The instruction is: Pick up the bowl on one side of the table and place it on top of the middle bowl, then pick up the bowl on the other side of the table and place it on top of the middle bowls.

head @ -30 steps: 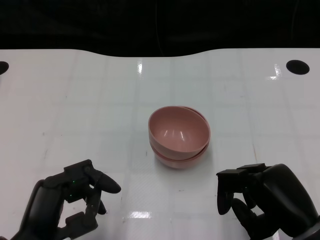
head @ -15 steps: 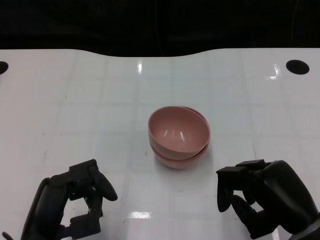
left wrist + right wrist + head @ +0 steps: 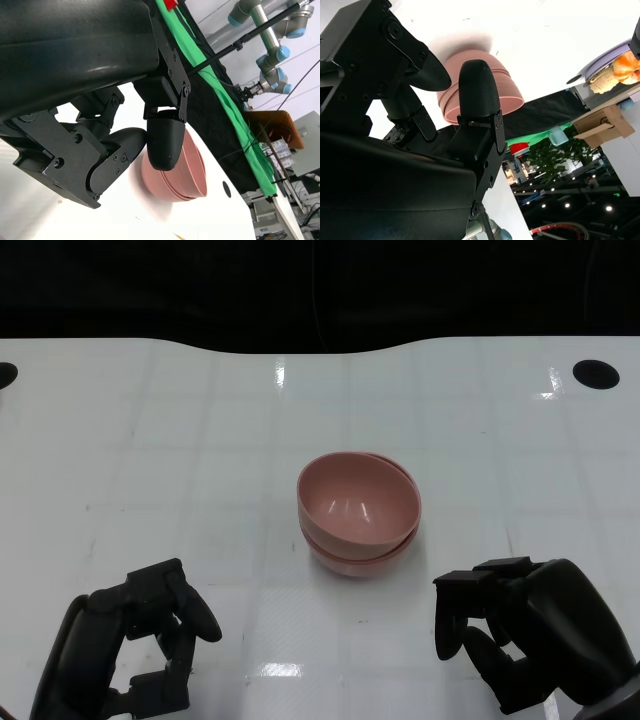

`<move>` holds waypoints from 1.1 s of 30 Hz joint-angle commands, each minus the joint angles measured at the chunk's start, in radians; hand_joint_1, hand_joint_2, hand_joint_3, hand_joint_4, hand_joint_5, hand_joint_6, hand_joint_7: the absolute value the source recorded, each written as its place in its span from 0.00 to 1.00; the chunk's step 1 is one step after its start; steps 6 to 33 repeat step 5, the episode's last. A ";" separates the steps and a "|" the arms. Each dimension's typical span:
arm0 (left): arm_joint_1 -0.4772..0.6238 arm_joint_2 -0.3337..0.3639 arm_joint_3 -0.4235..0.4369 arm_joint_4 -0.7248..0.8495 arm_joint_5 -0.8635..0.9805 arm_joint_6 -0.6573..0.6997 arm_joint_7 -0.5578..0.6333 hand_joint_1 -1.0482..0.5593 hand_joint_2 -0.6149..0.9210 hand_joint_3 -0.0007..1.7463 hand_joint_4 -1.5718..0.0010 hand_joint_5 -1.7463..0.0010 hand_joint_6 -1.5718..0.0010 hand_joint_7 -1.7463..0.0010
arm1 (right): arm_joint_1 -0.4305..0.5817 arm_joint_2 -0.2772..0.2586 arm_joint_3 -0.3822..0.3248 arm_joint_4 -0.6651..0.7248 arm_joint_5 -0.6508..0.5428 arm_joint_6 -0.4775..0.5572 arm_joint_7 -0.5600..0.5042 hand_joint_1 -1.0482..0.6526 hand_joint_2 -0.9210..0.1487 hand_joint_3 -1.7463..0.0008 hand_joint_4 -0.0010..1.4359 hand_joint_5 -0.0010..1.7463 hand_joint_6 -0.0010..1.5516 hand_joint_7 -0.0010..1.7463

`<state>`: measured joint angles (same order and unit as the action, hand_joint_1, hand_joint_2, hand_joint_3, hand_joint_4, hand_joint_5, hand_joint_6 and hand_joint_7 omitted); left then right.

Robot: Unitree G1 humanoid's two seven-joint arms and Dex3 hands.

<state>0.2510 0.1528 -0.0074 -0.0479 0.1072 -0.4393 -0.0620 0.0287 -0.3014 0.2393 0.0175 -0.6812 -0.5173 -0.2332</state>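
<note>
The left hand point(image 3: 125, 650) sits low at the near edge of the white worktop point(image 3: 180, 460), fingers curled inward around nothing, off to the left of the bowls and well apart from them. Across from it the right hand point(image 3: 520, 635) rests at the near right, its fingers point(image 3: 452, 625) bent down and in, also with nothing in its hold, and a clear strip of worktop lies between it and the bowls.

The pink stack of bowls point(image 3: 358, 512) stands in the middle of the worktop, between the two hands and a bit farther out. The bowls are nested one inside another; the top one sits slightly askew, so the rims below show as thin bands along the near side. From the left wrist view the stack point(image 3: 175, 170) shows just past the hand's fingertips point(image 3: 165, 142), rims layered. From the right wrist view the same stack point(image 3: 480, 87) appears beyond the curled fingers point(image 3: 477, 90).

Two dark round holes mark the worktop's far corners, one at the right point(image 3: 595, 373) and one at the left point(image 3: 5, 374).
</note>
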 commanded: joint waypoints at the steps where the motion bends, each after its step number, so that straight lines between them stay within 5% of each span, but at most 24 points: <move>1: -0.005 0.013 0.006 0.005 0.010 -0.012 -0.001 0.56 0.64 0.80 0.42 0.03 0.48 0.15 | -0.006 -0.013 -0.011 0.002 0.000 0.003 -0.007 0.59 0.77 0.07 0.70 1.00 0.61 0.81; 33: 0.007 0.019 0.004 -0.001 -0.001 -0.019 -0.017 0.56 0.64 0.80 0.43 0.03 0.48 0.15 | 0.007 -0.013 -0.011 -0.016 0.007 0.009 0.005 0.59 0.77 0.07 0.70 1.00 0.61 0.80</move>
